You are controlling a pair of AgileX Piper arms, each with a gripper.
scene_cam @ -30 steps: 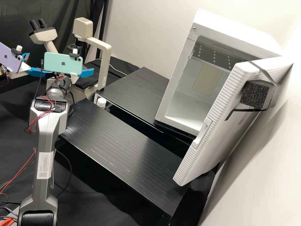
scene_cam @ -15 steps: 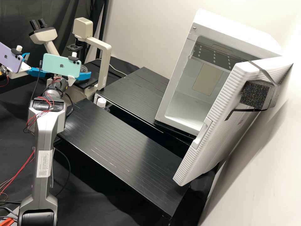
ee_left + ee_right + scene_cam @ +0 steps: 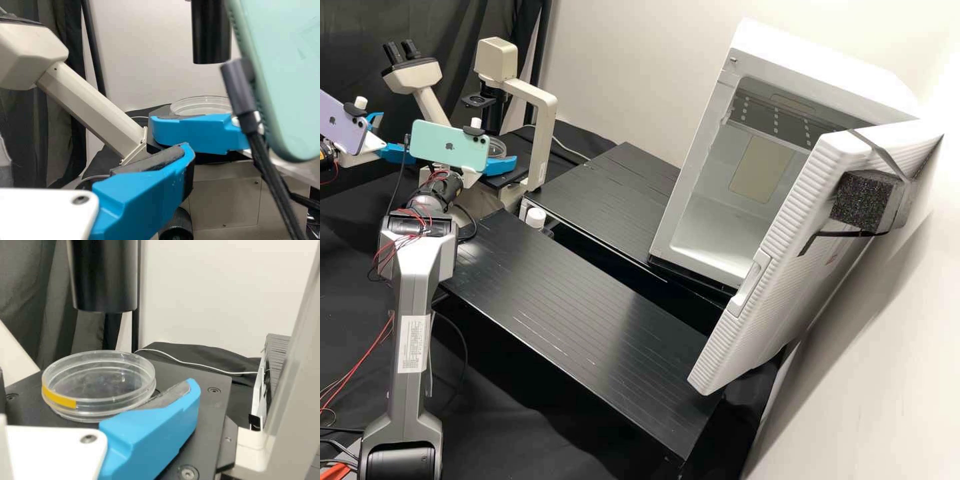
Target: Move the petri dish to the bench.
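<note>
In the high view, my left gripper (image 3: 403, 137) stands open at the far left, and my right gripper (image 3: 500, 165) is at the microscope stage, partly behind its teal phone. The clear petri dish (image 3: 495, 148) shows just beyond a right blue finger. In the right wrist view, the dish (image 3: 100, 385) with a yellow mark lies flat on the black stage (image 3: 205, 410); my right gripper (image 3: 150, 432) is open, one finger beside the dish's rim. The left wrist view has the dish (image 3: 200, 106) behind a right-gripper finger, and my left gripper (image 3: 142, 195) holding nothing visible.
The beige microscope (image 3: 543, 133) stands around the stage, its black tube (image 3: 102, 275) above the dish. Black slatted bench platforms (image 3: 587, 320) extend to the right. A white incubator (image 3: 720, 220) stands there with its door (image 3: 780, 267) open.
My right gripper and its phone have shifted slightly left and lower, with the forearm swinging left. The dish has come into sight behind the finger in the high view. The left arm has kept still.
</note>
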